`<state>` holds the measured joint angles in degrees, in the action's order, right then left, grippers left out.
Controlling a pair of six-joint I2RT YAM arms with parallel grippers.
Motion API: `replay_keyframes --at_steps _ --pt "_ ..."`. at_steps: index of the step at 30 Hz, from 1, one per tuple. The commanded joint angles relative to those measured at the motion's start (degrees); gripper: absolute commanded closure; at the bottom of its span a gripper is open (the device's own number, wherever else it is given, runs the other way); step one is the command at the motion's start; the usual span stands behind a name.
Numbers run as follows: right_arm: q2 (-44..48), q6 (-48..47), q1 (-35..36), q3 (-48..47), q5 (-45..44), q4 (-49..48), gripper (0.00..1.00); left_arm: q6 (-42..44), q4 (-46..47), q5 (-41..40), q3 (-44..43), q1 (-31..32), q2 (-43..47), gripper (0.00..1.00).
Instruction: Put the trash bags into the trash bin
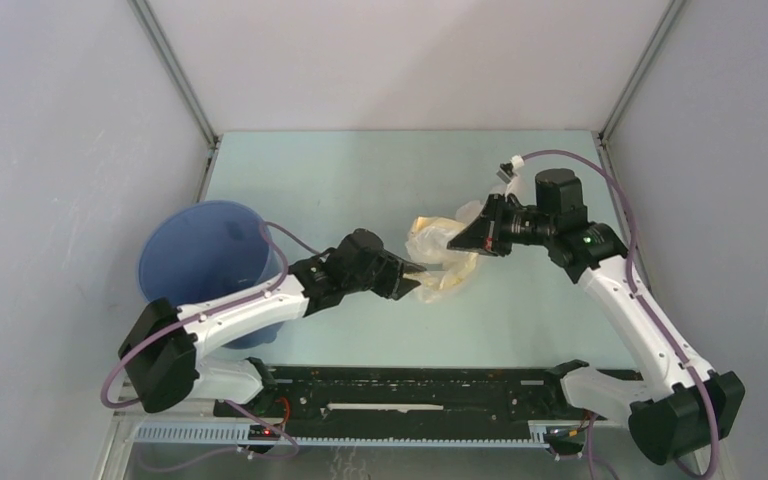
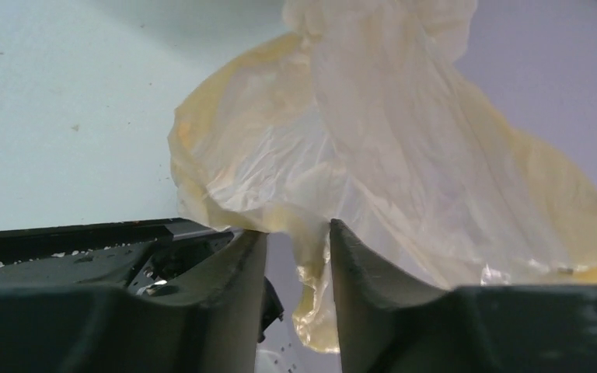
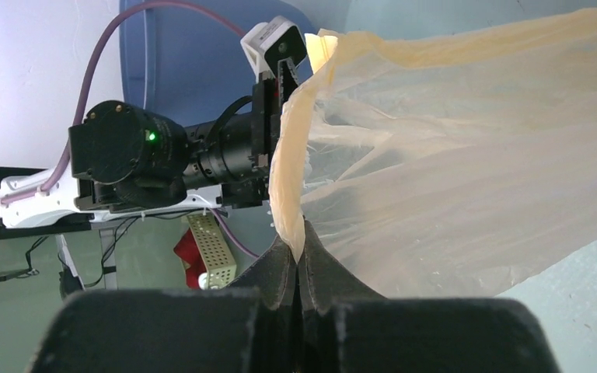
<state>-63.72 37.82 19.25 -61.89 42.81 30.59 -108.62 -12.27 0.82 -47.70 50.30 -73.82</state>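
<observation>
Trash bag [image 1: 445,262], right of the blue trash bin [image 1: 165,262], is clamped by the right gripper [image 3: 301,247] but only straddled by the parted left gripper [image 2: 298,242]: slippage is risked.

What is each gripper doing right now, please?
Left gripper: open, trash bag film hanging in its gap.
Right gripper: closed on the trash bag's rim.

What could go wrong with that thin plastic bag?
The right gripper pinches only the trash bag's rim, so the thin film might slip or tear. The left gripper's fingers stand apart around a fold, so closing could miss it. The trash bin sits beyond the left arm; the bag may snag.
</observation>
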Motion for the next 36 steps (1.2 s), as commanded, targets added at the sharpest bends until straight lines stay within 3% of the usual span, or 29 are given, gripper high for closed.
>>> replay_keyframes --at_steps 1,5,7,9,13,14,18,21,24,30,32,36 --pt "3.9 -0.2 0.4 0.5 -1.8 1.8 1.0 2.8 -2.8 -3.2 -4.4 0.1 -0.3 0.68" --pt "7.0 -2.2 0.4 0.8 -4.1 5.6 1.0 13.4 -3.6 -5.0 -6.1 -1.0 1.6 0.94" --pt "8.6 -4.4 0.5 0.8 -6.3 9.0 1.0 22.8 -6.6 -6.5 -9.5 -2.2 2.9 1.0" --pt "10.2 -7.1 0.5 1.5 -8.6 12.4 0.89 34.1 -10.7 -10.0 -14.8 -2.4 4.0 1.0" --pt "12.6 -12.8 3.3 1.6 -18.5 21.3 0.46 56.3 -16.5 -12.1 -25.1 -1.8 4.9 1.0" --pt "13.4 -13.6 4.1 1.6 -21.0 23.0 0.4 60.4 -17.1 -12.3 -26.0 -1.2 5.7 1.0" --pt "15.5 -15.1 6.1 0.9 -27.8 26.7 0.26 69.5 -15.2 -8.5 -23.8 -0.7 8.4 1.0" --pt "16.6 -14.8 6.2 -0.7 -28.4 25.4 0.22 73.9 -14.1 -5.3 -23.2 -0.7 8.6 1.0" --pt "18.2 -11.6 5.2 -0.8 -30.1 21.0 0.01 77.9 -14.2 -2.3 -25.2 -0.7 6.9 1.0" --pt "14.6 -11.4 -10.4 -0.7 -12.0 15.4 0.02 83.1 -15.0 1.1 -28.0 -0.8 3.1 1.0" --pt "12.1 -10.9 -11.7 -0.6 -9.8 14.9 0.03 84.6 -15.4 2.2 -27.9 -0.8 2.5 1.0" --pt "6.9 -10.9 -13.5 -0.7 2.9 12.9 0.15 86.0 -16.3 3.3 -26.5 -0.8 2.8 1.0"
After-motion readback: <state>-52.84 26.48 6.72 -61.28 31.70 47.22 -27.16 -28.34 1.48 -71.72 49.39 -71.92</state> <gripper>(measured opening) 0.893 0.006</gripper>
